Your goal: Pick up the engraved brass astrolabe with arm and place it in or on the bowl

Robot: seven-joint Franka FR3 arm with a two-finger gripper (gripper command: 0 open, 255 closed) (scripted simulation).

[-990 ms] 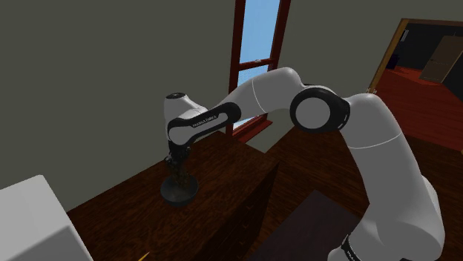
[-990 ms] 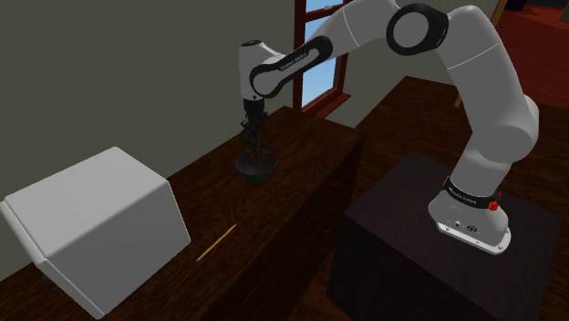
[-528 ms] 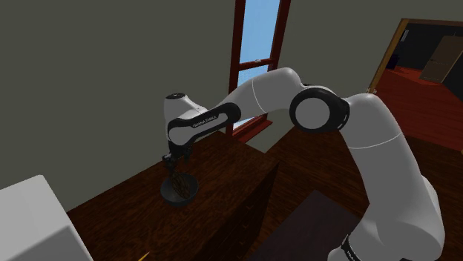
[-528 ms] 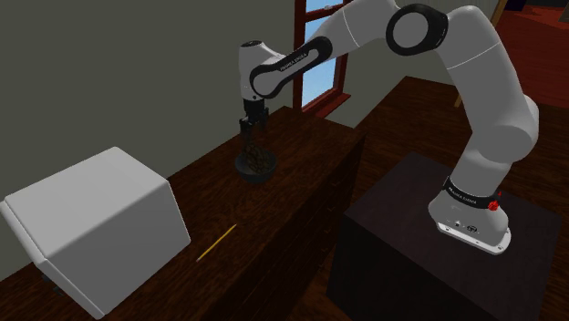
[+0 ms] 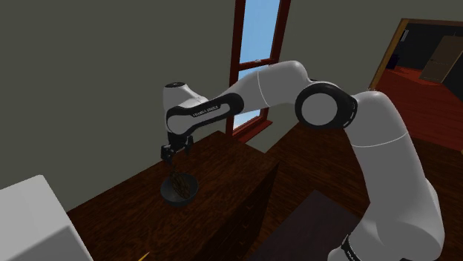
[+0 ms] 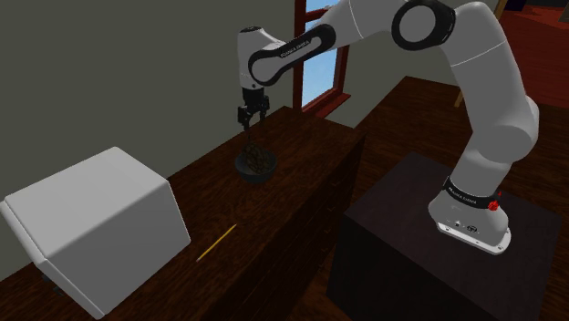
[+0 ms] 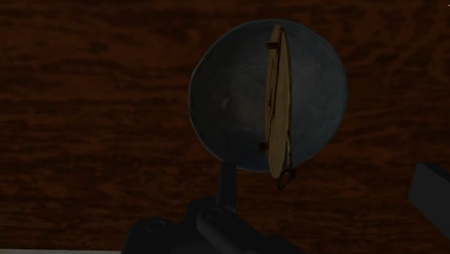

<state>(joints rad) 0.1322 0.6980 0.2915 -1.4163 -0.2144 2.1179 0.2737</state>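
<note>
In the bowl [image 7: 223,94] the astrolabe [image 7: 276,101] stands on edge; the gripper [image 6: 247,121] hangs above, fingers apart, empty. Placement looks done.

Exterior views dim overall; the blue window [image 5: 260,30] was the brightest patch, and the white arm [image 5: 386,148] caught soft, even light. Counter [image 5: 222,200] read nearly black-brown. Wrist view even darker: bowl [image 7: 231,94] murky grey, wood grain faint. Outlines were crisp in all three views.
</note>
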